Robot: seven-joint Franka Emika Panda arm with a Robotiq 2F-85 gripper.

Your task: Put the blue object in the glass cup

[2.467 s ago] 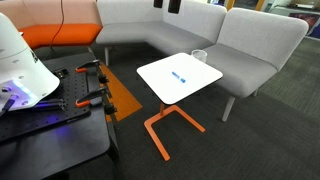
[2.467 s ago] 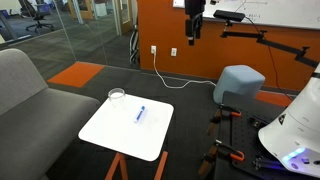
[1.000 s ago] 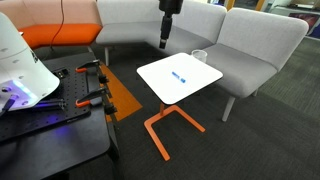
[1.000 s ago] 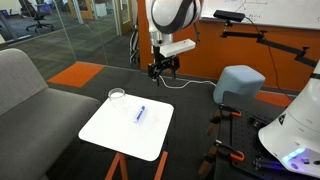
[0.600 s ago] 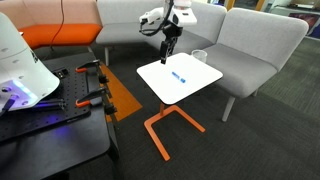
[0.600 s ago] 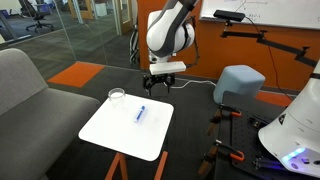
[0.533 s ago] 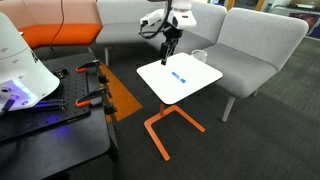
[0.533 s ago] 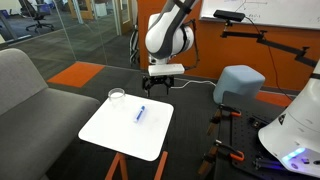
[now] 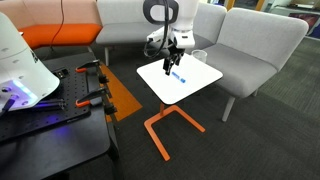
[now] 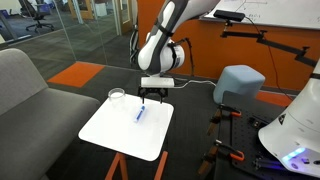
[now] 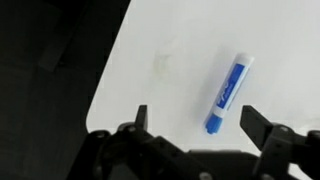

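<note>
Gripper (image 11: 198,120) open wide, dark fingers empty, low over smooth white square tabletop (image 10: 118,132) with rounded corners. Near one corner, upright clear round glass cup (image 10: 117,95). Near the middle, lying flat, slim stick-shaped blue object (image 11: 229,92), apart from the cup.

The small clear glass cup (image 10: 117,96) at a corner of the white square tabletop (image 10: 110,130) shows as little more than a faint rim. The slim bright-blue object (image 10: 139,113) near that tabletop's middle shows white lettering in the wrist view. In the wrist view the tabletop runs off the top and right edges, and the black two-finger gripper (image 11: 197,118) over its edge melts into a dark blur at the bottom.
</note>
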